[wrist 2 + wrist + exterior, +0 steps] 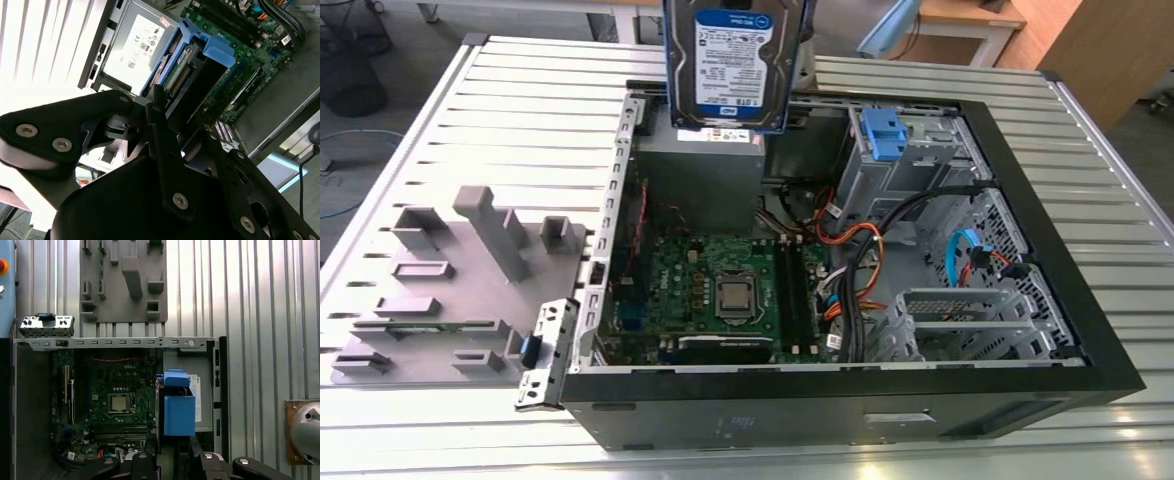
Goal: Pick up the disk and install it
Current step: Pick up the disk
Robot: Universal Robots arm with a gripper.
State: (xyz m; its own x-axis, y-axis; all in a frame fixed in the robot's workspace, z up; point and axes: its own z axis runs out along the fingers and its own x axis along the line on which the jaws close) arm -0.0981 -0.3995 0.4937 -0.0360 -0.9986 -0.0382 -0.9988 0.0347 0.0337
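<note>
Step in hand: carry phase, by my reading. The disk [727, 60] is up off the desk and not yet seated in any bay.
Tool: the tool [174, 447] is closed on the disk. In the second wrist view its dark fingers [162, 135] clamp either side of the blue carrier frame [200, 47].
Disk position: hanging upright, label toward the exterior camera, above the side of the open computer case [854, 425] farthest from that camera. It is over the grey power-supply box [700, 165] and touches nothing but the tool.
Candidate bays: a drive cage with a blue latch [887, 135] towards the exterior view's right, and a bare metal cage [961, 320] nearer that camera. Cannot tell which one is meant.
Next move calls for (judgement): bringing the disk across toward the cages, turning it to match the bay rails, and squaring the carrier frame before any push.
Edges: the case rim runs all round, and the cages have sheet-metal lips. Black and orange cables [854, 250] loop between the motherboard [720, 290] and the cages, a likely snag.
Open room: plenty above the case; tight inside, near the cages.
Off to the side: a grey fixture plate [454, 260] on the slatted desk [520, 110], well apart from the disk.
</note>
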